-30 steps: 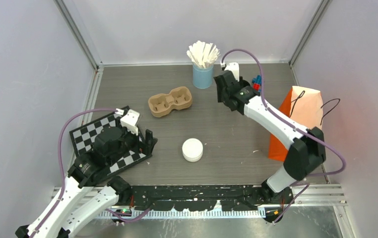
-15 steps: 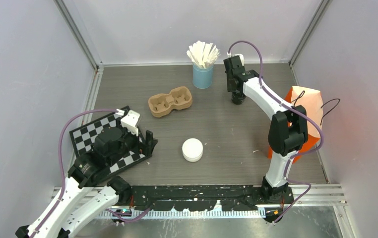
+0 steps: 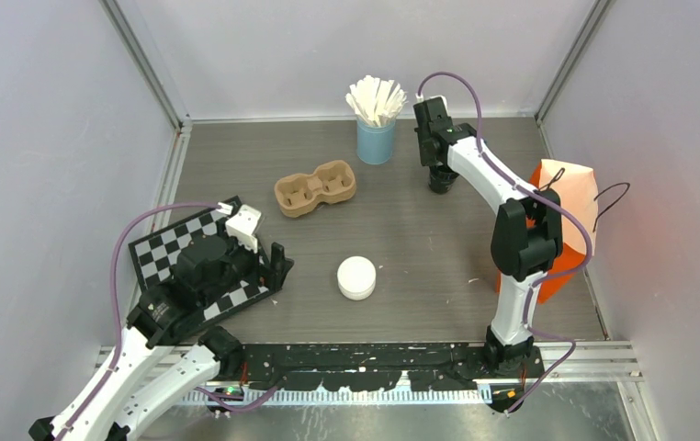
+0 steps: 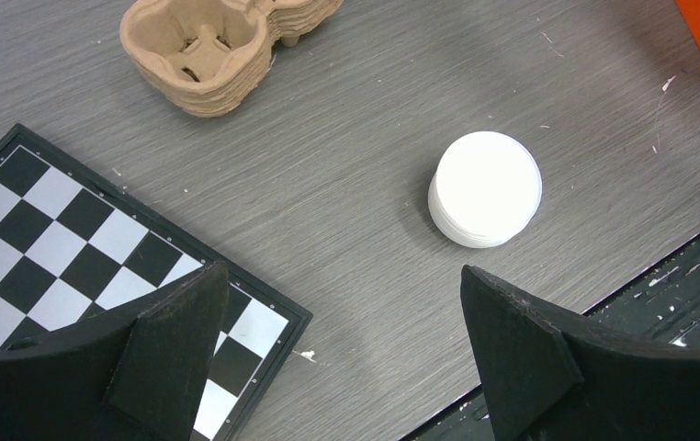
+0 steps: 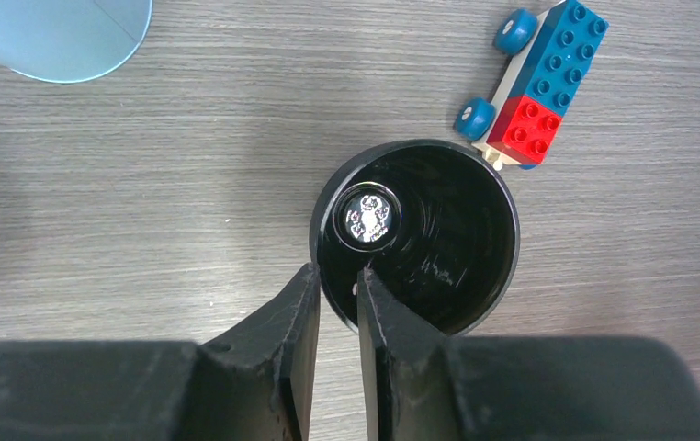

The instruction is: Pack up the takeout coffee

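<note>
A black paper cup (image 5: pixel 420 239) stands open, with no lid, at the back right of the table. White print shows on its inside bottom. My right gripper (image 5: pixel 337 276) points down at it on a slant. One finger is outside the near-left wall and one inside, closing on the rim. A stack of white lids (image 3: pixel 356 277) lies in the middle of the table and also shows in the left wrist view (image 4: pixel 486 188). My left gripper (image 4: pixel 342 276) is open and empty, high over the corner of a checkerboard (image 4: pixel 52 239), left of the lids.
A brown pulp two-cup carrier (image 3: pixel 315 187) sits left of centre. A light-blue cup of white stirrers (image 3: pixel 376 138) stands at the back. A toy brick car (image 5: pixel 530 83) lies just behind the black cup. An orange paper bag (image 3: pixel 562 220) stands at the right wall.
My right arm has swung round and brought its gripper down over the black cup, with the fingers closing on the rim. The left arm has not moved.
</note>
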Robot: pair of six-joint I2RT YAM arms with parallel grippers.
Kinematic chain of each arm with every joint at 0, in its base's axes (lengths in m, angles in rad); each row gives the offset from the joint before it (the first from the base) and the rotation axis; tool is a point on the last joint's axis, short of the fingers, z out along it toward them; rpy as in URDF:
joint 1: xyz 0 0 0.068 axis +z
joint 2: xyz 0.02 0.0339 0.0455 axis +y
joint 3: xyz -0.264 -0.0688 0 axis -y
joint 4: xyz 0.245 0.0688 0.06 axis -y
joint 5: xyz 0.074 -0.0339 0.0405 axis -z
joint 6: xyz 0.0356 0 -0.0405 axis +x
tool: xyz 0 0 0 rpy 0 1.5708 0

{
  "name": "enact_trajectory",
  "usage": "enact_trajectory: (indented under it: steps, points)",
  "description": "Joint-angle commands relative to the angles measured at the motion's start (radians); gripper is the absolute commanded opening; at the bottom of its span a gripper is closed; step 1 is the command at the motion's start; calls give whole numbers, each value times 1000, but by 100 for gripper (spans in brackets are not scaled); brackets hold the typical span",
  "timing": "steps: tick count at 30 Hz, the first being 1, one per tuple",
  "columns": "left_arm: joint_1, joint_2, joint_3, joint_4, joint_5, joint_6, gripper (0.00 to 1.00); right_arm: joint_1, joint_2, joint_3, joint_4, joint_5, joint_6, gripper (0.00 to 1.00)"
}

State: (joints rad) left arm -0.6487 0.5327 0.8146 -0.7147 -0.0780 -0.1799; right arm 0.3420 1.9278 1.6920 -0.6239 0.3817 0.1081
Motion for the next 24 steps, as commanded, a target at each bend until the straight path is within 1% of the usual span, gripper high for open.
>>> enact_trajectory:
  steps: [1,4,8,24]
  points:
    - [-3,9,-1,32,9,0,100,-18,22,62,-19,-13,-35,27]
    - [-3,11,-2,32,10,0,100,-25,27,65,-17,-36,-43,24]
    - [-2,15,-2,31,12,0,100,-31,36,66,-19,-48,-45,23]
    - [-2,19,-3,32,25,-1,100,-31,-7,106,-52,-113,-28,27]
